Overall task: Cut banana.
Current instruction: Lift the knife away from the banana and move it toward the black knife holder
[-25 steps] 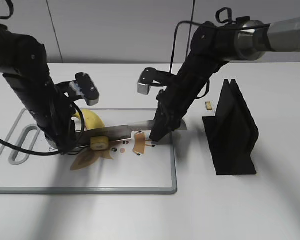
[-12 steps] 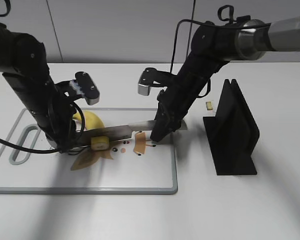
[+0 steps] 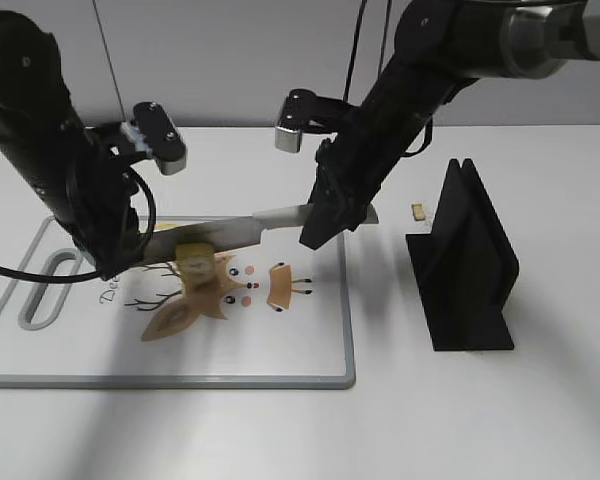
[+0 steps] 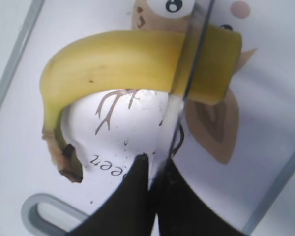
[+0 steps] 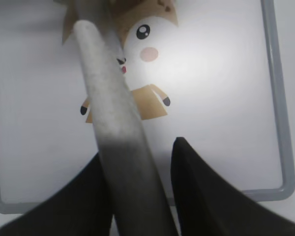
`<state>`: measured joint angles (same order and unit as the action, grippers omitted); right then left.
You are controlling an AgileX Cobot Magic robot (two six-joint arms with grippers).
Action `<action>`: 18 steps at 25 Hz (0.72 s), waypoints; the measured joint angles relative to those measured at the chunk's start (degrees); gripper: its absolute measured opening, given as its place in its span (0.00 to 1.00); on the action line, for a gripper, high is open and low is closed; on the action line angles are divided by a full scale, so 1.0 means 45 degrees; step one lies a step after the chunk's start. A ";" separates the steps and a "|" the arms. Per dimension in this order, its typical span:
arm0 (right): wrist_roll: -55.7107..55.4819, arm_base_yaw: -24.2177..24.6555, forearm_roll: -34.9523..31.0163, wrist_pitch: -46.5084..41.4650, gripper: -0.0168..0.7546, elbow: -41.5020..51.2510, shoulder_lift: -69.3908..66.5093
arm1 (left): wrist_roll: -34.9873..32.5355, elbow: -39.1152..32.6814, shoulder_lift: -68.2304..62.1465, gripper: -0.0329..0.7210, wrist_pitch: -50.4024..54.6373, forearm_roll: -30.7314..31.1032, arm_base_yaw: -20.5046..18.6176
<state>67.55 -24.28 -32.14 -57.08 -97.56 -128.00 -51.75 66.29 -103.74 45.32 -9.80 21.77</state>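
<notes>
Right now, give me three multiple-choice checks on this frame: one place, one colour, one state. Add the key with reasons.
1. Where does the black stand sit?
A) on the table, right of the cutting board
B) on the cutting board
C) behind the left arm

2. What colour is the cutting board's rim?
A) red
B) grey
C) green

3. What state is the banana in?
A) peeled
B) lying in two halves
C) unpeeled, with the knife blade set in it near the cut end

Key: 1 A, the exterior view shows it past the board's right edge. 2 B, the rim is grey all round. 3 C, the left wrist view shows the skin on and the blade crossing it.
</notes>
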 joint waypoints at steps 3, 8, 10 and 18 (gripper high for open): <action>-0.0044 -0.0022 -0.0034 -0.0142 0.38 0.0000 0.0366 | 0.0012 0.0244 0.0474 0.05 0.0515 0.0171 0.0009; -0.0096 -0.0022 -0.0114 -0.0284 0.37 0.0000 0.0909 | 0.0012 0.0566 0.1084 0.05 0.1056 0.0307 0.0024; -0.0106 -0.0022 -0.0119 -0.0354 0.37 0.0000 0.1019 | 0.0012 0.0724 0.1154 0.05 0.1330 0.0334 0.0024; -0.0032 -0.0022 -0.0130 -0.0717 0.36 0.0000 0.1127 | 0.0012 0.0817 0.1179 0.05 0.1629 0.0311 0.0063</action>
<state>67.41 -24.38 -32.73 -60.31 -97.56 -122.93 -51.70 69.96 -98.44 52.65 -8.41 22.06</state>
